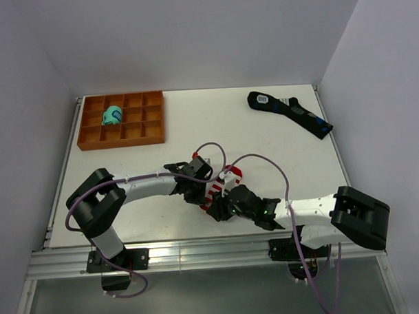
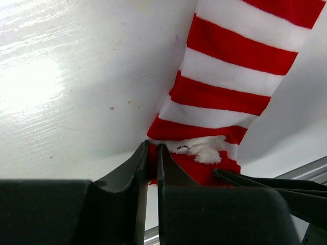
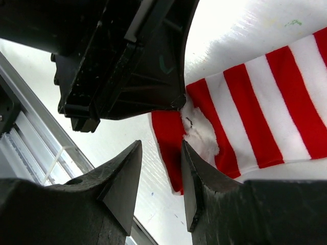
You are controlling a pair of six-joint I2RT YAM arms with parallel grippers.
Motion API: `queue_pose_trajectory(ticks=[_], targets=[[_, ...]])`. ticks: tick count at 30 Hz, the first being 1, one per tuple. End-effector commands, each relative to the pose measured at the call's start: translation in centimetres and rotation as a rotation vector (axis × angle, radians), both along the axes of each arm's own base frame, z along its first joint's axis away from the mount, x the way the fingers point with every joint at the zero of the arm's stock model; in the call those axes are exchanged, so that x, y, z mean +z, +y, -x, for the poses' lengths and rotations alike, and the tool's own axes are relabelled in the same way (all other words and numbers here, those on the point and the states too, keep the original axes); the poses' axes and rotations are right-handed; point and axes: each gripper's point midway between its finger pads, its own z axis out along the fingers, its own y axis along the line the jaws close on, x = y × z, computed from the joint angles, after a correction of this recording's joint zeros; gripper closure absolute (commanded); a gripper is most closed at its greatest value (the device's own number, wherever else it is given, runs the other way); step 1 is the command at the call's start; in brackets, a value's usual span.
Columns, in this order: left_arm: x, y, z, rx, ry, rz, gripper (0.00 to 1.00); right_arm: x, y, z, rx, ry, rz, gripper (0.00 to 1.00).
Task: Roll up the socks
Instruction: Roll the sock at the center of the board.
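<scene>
The red and white striped socks (image 1: 218, 187) lie flat on the white table near its front edge, between the two grippers. In the left wrist view the socks (image 2: 230, 76) run up and to the right, and my left gripper (image 2: 152, 149) is shut on the red end beside a fuzzy white mark (image 2: 204, 148). In the right wrist view the socks (image 3: 255, 117) lie to the right. My right gripper (image 3: 161, 149) is open, its jaws astride the edge of the same red end, close to the left gripper's body (image 3: 122, 56).
An orange compartment tray (image 1: 121, 119) at the back left holds a teal sock bundle (image 1: 112, 116). A long black sock with blue patches (image 1: 289, 111) lies at the back right. The table's front metal rail (image 1: 199, 254) runs just in front of the grippers.
</scene>
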Motion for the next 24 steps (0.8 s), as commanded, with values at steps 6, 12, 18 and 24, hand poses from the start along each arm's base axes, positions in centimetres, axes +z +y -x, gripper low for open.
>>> queue_pose_trajectory(ticks=[6, 12, 18, 24], targets=[[-1.6, 0.7, 0.7, -0.013, 0.039, -0.055, 0.94, -0.4, 0.0, -0.1, -0.001, -0.040, 0.039, 0.56], [-1.7, 0.7, 0.7, -0.008, 0.049, -0.057, 0.94, -1.6, -0.2, 0.3, -0.019, -0.039, 0.094, 0.57], [-1.7, 1.0, 0.5, 0.014, 0.064, -0.052, 0.94, -2.8, -0.9, 0.6, -0.065, -0.021, 0.131, 0.57], [-1.5, 1.1, 0.2, 0.032, 0.079, -0.038, 0.94, -3.7, -1.2, 1.1, -0.089, -0.023, 0.184, 0.57]])
